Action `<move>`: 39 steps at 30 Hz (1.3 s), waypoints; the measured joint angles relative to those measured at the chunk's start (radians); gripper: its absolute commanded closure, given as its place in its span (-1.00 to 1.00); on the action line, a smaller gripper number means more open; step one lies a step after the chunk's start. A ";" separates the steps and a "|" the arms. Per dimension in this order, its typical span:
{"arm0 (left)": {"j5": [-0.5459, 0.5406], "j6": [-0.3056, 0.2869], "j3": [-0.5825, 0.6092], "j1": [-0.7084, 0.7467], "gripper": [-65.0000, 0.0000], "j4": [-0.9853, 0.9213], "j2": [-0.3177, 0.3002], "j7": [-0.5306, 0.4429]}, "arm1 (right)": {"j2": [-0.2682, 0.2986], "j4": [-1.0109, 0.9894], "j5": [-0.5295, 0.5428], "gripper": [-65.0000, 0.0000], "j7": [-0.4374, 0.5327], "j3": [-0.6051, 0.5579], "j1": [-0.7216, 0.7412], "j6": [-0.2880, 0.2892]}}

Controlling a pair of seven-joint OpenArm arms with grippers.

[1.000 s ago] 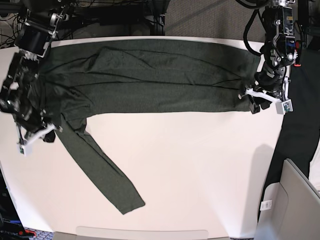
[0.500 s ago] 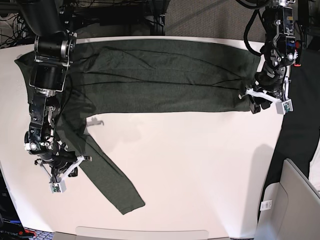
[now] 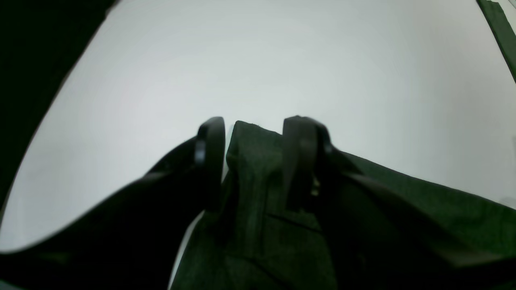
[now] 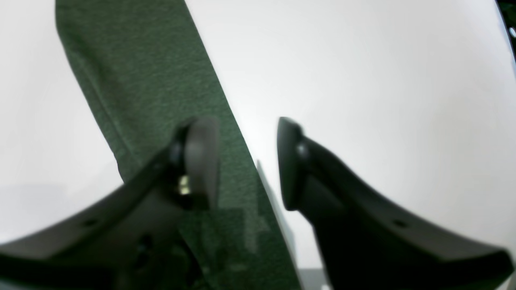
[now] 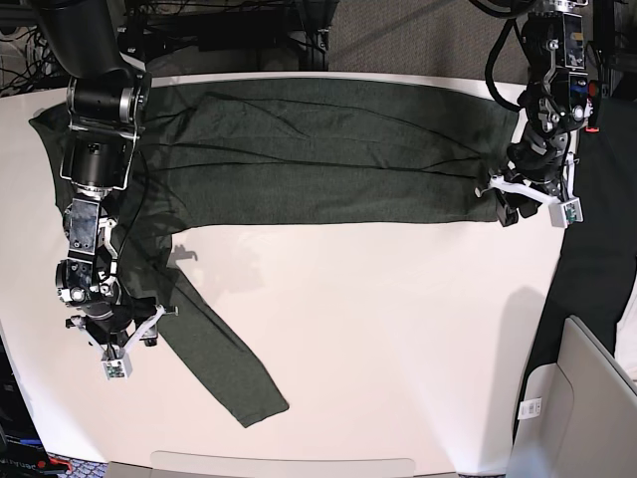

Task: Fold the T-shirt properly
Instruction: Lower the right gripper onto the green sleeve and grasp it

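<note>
The T-shirt (image 5: 318, 149) lies spread flat on the white table (image 5: 398, 329), its body running lengthwise along the far edge from one side to the other. One long sleeve (image 5: 214, 354) slants down from the shoulder toward the near edge.

The left gripper (image 5: 506, 204) sits at the hem corner on the base view's right, its fingers (image 3: 211, 161) parted above the cloth with nothing between them.

The right gripper (image 5: 149, 324) hangs over the sleeve, jaws spread apart: one finger (image 4: 201, 157) is above the cloth, the other above bare table beside the sleeve's edge.
</note>
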 measured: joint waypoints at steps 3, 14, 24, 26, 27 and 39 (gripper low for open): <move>0.000 0.000 0.000 0.000 0.28 0.000 0.000 0.000 | 0.000 -0.013 -0.006 -0.07 0.001 0.000 0.001 0.000; 0.000 0.000 0.000 0.000 0.28 0.000 0.000 0.000 | 0.009 -0.152 -0.017 -0.07 0.008 0.131 0.011 -0.004; 0.000 0.000 0.000 0.000 0.28 0.000 0.000 0.000 | 0.006 -0.214 -0.007 -0.07 0.037 0.136 -0.021 0.000; 0.000 0.000 0.000 0.000 0.28 0.000 0.000 0.000 | 0.008 -0.232 -0.007 -0.07 0.039 0.136 -0.013 -0.001; 0.000 0.000 0.000 0.000 0.28 0.000 0.000 0.000 | 0.008 -0.236 -0.007 -0.07 0.046 0.136 -0.013 -0.003; -0.001 0.000 0.000 0.000 0.28 0.017 0.000 0.000 | -0.026 -0.269 0.006 0.52 0.071 0.140 -0.010 -0.011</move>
